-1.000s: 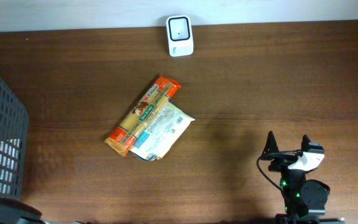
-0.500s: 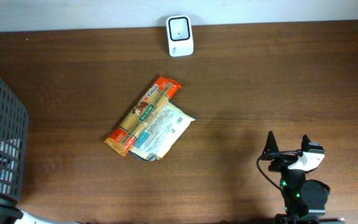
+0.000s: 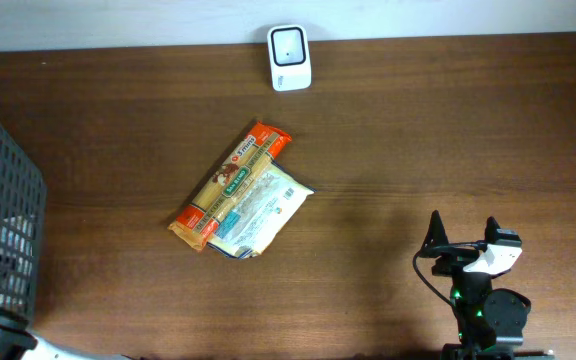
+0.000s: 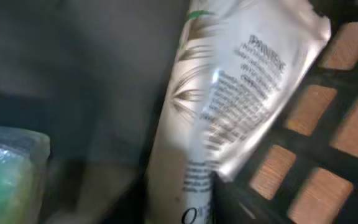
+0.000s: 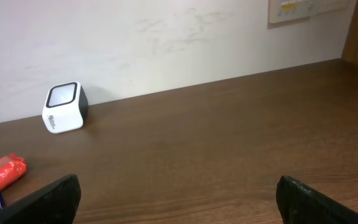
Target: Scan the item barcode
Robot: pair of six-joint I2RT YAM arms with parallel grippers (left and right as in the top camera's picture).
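In the left wrist view, a white tube with dark print stands slanted inside the dark mesh basket. My left gripper is shut on its lower part, a dark finger pressing its right edge. From overhead the basket is at the table's left edge, and the left gripper is hidden inside it. The white barcode scanner stands at the table's far edge and also shows in the right wrist view as a scanner. My right gripper is open near the front right, with nothing between its fingers.
Two food packets, one orange-ended and one pale, lie overlapped mid-table. A green wrapped item sits in the basket left of the tube. The wall runs behind the scanner.
At the bottom left of the overhead view the left arm has shifted, and a pale part of it now shows. The packets, scanner and right arm have not moved.
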